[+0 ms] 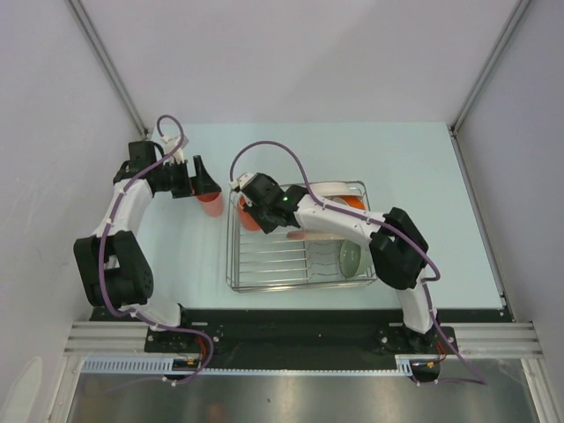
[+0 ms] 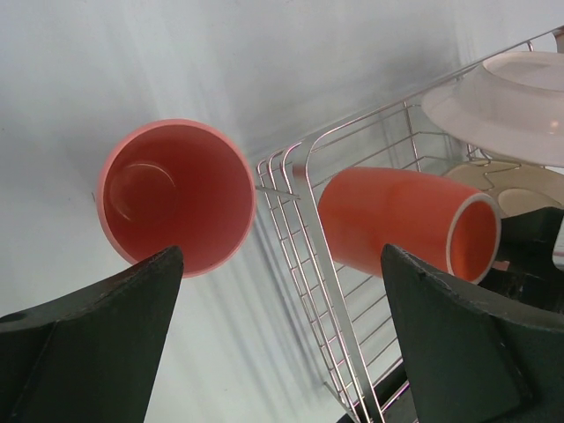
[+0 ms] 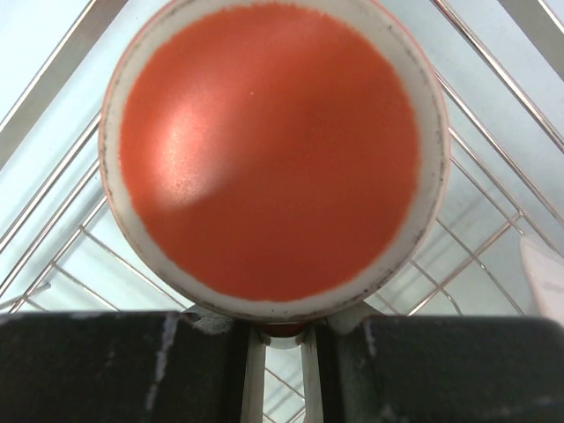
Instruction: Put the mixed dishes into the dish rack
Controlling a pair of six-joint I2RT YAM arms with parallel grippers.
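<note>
The pink tumbler [image 1: 210, 205] stands on the table just left of the dish rack [image 1: 264, 284], its mouth facing my left wrist camera [image 2: 176, 194]. My left gripper [image 1: 204, 183] hangs open and empty just above it [image 2: 282, 352]. My right gripper [image 1: 250, 209] is shut on the orange mug [image 1: 248, 218], which lies on its side in the rack's far left corner [image 2: 405, 229]. The right wrist view shows the mug's round orange base [image 3: 269, 150] over the rack wires [image 3: 493, 115]. The white shallow plate [image 1: 328, 188] and the orange bowl [image 1: 354, 202] stand along the far side. The pale green bowl [image 1: 350, 258] is at the near right.
A pinkish plate edge [image 1: 298, 234] shows under my right forearm in the middle of the rack. The rack's left wall [image 2: 304, 256] stands between the tumbler and the mug. Grey walls close in the table on the left, right and far sides.
</note>
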